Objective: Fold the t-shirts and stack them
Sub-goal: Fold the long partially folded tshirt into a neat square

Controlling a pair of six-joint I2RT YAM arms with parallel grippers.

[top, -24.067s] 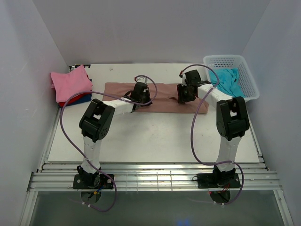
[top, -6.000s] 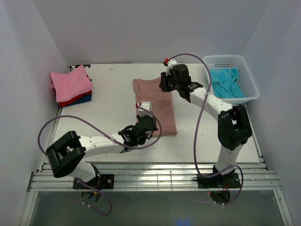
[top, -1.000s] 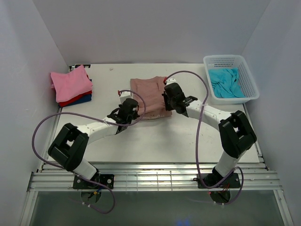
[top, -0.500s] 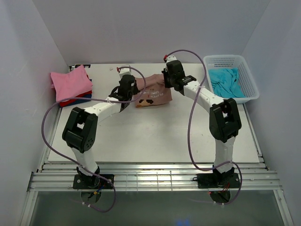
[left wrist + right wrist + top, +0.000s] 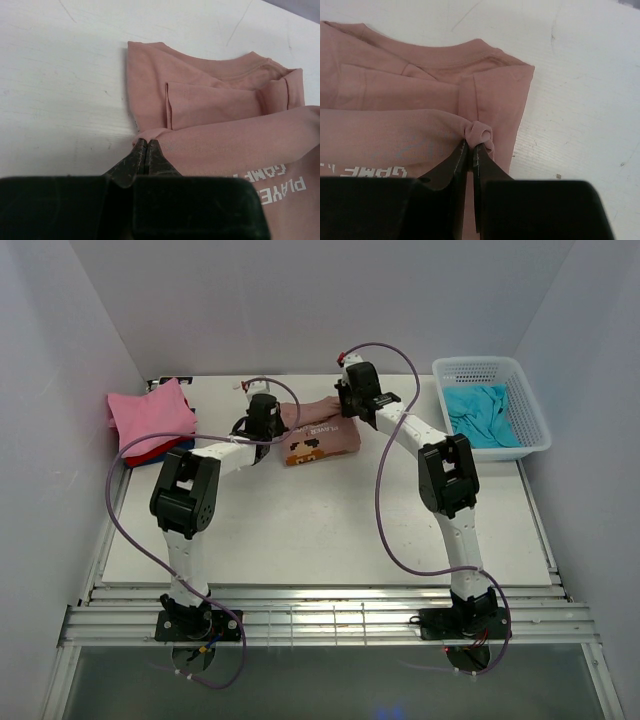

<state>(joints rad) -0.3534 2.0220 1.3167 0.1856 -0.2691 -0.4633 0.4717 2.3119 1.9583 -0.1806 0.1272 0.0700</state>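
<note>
Worktop (image 5: pixel 320 530): near half and centre are left bare, and only the far edge is occupied. Rose-brown t-shirt (image 5: pixel 320 436) is laid folded at the middle of the far edge, print showing. Stacked t-shirts (image 5: pixel 150 416), pink on top, are kept at the far left corner. White basket (image 5: pixel 478 364) is set at the far right corner, with a turquoise t-shirt (image 5: pixel 482 412) inside. Left fingers (image 5: pixel 131 162) are pressed together on the rose-brown fold's left corner. Right fingers (image 5: pixel 451 167) are pinched tight on a bunched right corner.
</note>
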